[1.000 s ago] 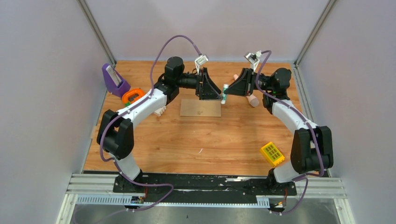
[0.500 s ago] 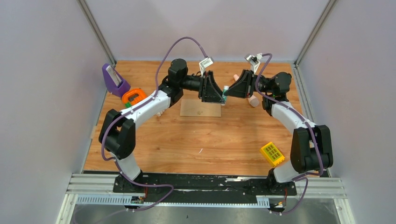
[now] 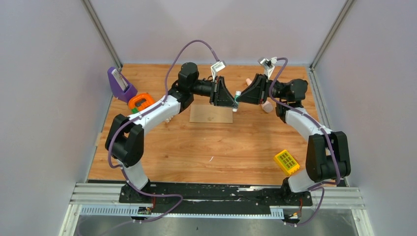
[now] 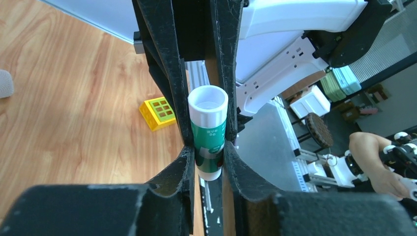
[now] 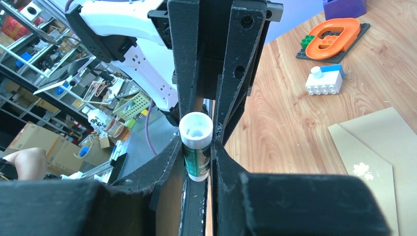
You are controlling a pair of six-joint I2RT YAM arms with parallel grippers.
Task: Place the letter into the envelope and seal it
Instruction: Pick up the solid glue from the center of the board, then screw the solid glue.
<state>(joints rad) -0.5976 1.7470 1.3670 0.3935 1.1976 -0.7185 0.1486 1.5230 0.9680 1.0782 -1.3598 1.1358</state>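
Envelope (image 3: 211,113) lies flat on the counter (image 3: 206,157), toward the far side, just under where the two tools meet. Flap looks folded over the body; can't tell if it's stuck down. Letter: not visible in any view. Prob. inside, but can't confirm.

Left tool (image 3: 233,100) and right tool (image 3: 242,97) are tip to tip in the air by the envelope's far right corner. Both pinch one glue stick (image 4: 208,132) btwn them: left fingers pressed on its sides, right fingers clamped on it too. From that, the step in hand is prob. passing the stick from the right tool to the left.

Handling, as I judge it:
- **Envelope:** thin kraft paper, so v. light and floppy, w/ no real stiffness past its folds. Likely to skate on the smooth wood w/ any sideways rub.
- **Where to hold:** lying flat, it gives no edge to get under. Best hold is the flap's point or free edge, lifted w/ a shallow pinch.
- **While gluing:** pin the body w/ the other tool, else it'll drag along w/ the stick. It creases easily, so light pressure only.
- **Glue stick:** rigid, smooth plastic. Could twist or slip in the pinch when the cap pulls off.
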